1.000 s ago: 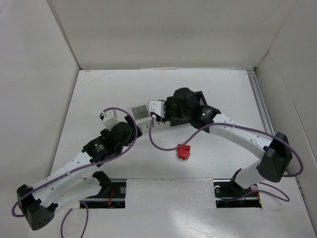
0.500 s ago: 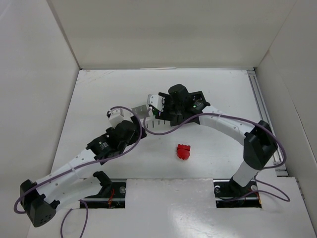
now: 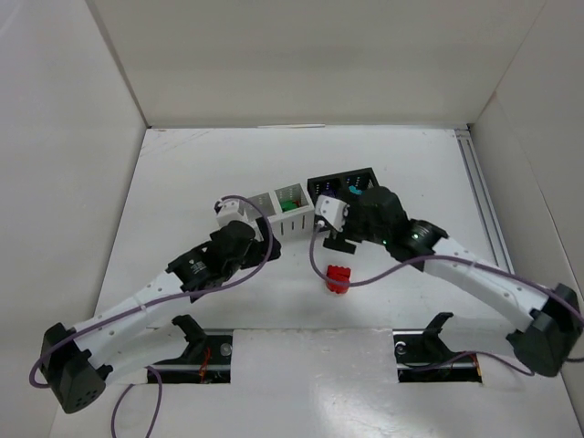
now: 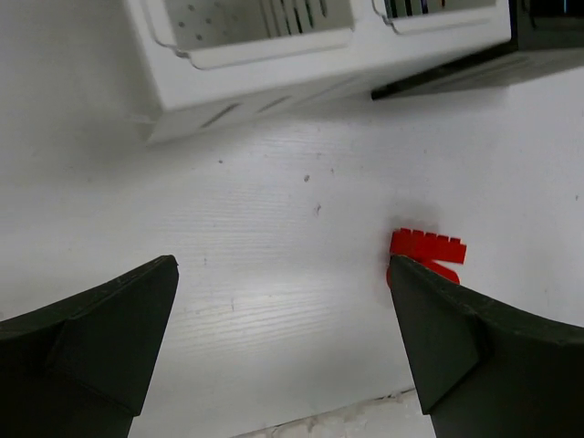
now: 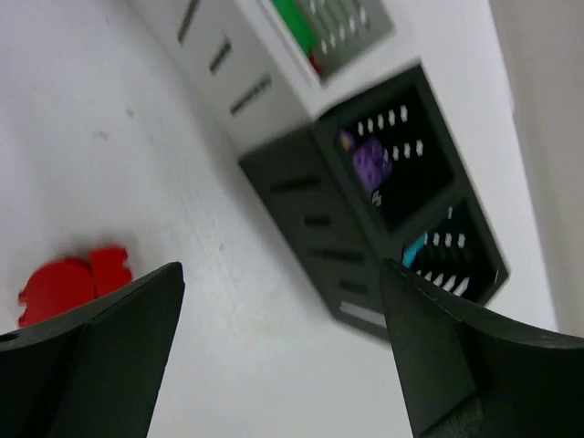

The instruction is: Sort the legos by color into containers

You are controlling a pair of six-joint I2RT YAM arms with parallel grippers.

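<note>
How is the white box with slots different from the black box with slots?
The white slotted plastic bin is pale; the black slotted plastic bin is dark. The white bin holds a green studded brick; the black bin holds a purple brick and a teal brick. Both have slotted sides and stand side by side.

The white bin runs off the left wrist view's top edge, and the black bin shows only a sliver at the top right corner. One finger of the left gripper covers part of the red lego. The right wrist view is blurred. From above, the right arm hides the black bin's near side.
</note>
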